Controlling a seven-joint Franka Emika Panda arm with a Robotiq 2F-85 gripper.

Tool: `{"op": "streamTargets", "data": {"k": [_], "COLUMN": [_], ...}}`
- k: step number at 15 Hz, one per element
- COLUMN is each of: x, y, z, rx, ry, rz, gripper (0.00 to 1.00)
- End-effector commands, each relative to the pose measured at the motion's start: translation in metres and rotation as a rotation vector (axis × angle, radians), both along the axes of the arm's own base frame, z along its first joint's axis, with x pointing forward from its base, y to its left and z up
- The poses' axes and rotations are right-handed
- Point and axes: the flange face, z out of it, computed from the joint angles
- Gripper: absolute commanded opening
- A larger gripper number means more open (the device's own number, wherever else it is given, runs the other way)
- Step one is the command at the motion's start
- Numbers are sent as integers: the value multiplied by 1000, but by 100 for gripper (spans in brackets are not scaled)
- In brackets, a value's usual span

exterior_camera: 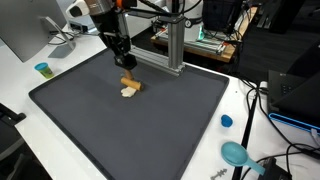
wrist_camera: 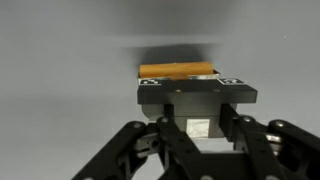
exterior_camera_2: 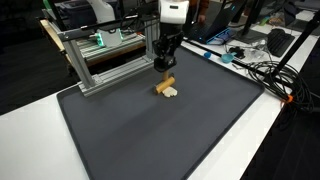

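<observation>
My gripper (exterior_camera: 122, 62) (exterior_camera_2: 163, 66) hangs well above a dark grey mat (exterior_camera: 150, 130) (exterior_camera_2: 170, 135). In the wrist view the gripper (wrist_camera: 198, 116) is shut on a dark grey block (wrist_camera: 197, 95) with small white marks at its top corners. A pale square patch (wrist_camera: 197, 127) shows between the fingers. Just beyond the held block is its wooden roller. A cream piece (exterior_camera: 128, 93) (exterior_camera_2: 173, 93) rests against it in both exterior views.
An aluminium frame (exterior_camera: 168, 48) (exterior_camera_2: 105, 58) stands at the mat's edge close behind the gripper. A yellow-green tub with a blue lid (exterior_camera: 42, 69), a small lump of blue dough (exterior_camera: 226, 121) and a teal scoop (exterior_camera: 236, 153) sit on the white table. Cables (exterior_camera_2: 262, 70) lie beside the mat.
</observation>
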Motion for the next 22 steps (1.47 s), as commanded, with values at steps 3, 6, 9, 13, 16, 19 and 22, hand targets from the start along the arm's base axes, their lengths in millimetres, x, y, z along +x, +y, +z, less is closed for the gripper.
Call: {"op": "streamTargets", "data": {"k": [3,6,9,13,16,19,22], "x": [-29,-40,-45,-33,-37,-23,-20], "y": [26,25,5,-37,-41,-52,-51], "z": [84,135,161,163,157,146,145], "rx": [-21,7,19,-24,-45,-60,-62], "ry": [-110,-70,18,121,110,135,134], "rz": [219,386,528,712,725,778,783], "gripper": [22,22,22,22,47,47,47]}}
